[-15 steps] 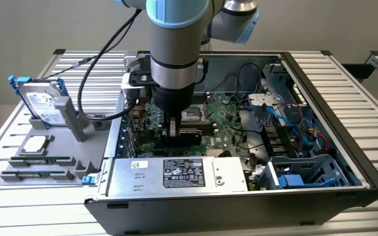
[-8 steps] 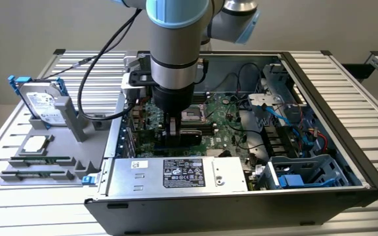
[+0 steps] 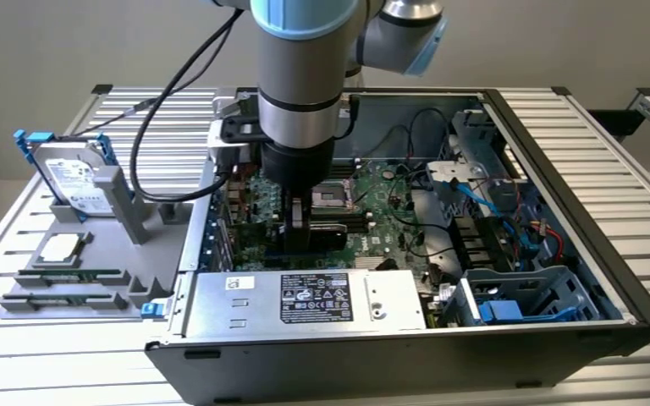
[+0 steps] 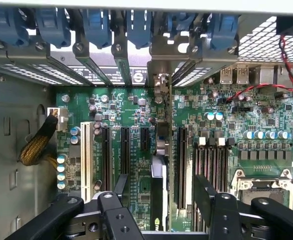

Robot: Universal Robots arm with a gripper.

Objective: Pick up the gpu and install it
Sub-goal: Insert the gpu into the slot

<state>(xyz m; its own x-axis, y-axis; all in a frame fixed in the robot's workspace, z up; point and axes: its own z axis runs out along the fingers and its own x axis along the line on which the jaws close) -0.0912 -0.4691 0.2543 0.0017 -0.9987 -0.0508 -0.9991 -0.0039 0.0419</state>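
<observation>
Arm down inside open PC case (image 3: 596, 254) on bench (image 3: 65, 355). Claw (image 4: 159, 200) sits low over motherboard (image 4: 136, 130), fingers (image 4: 119, 187) open around gpu (image 4: 158, 175). Card on edge, seen edge-on in wrist view, standing between black expansion slots (image 4: 125, 150). Long axis runs parallel to slots, far end pointing at rear bracket openings with blue clips (image 4: 96, 25). Hard drive (image 3: 74, 182) stands in grey tray (image 3: 31, 300) at exterior view's left, well apart.

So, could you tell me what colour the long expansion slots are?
Mostly black, one white; wrist view.
</observation>
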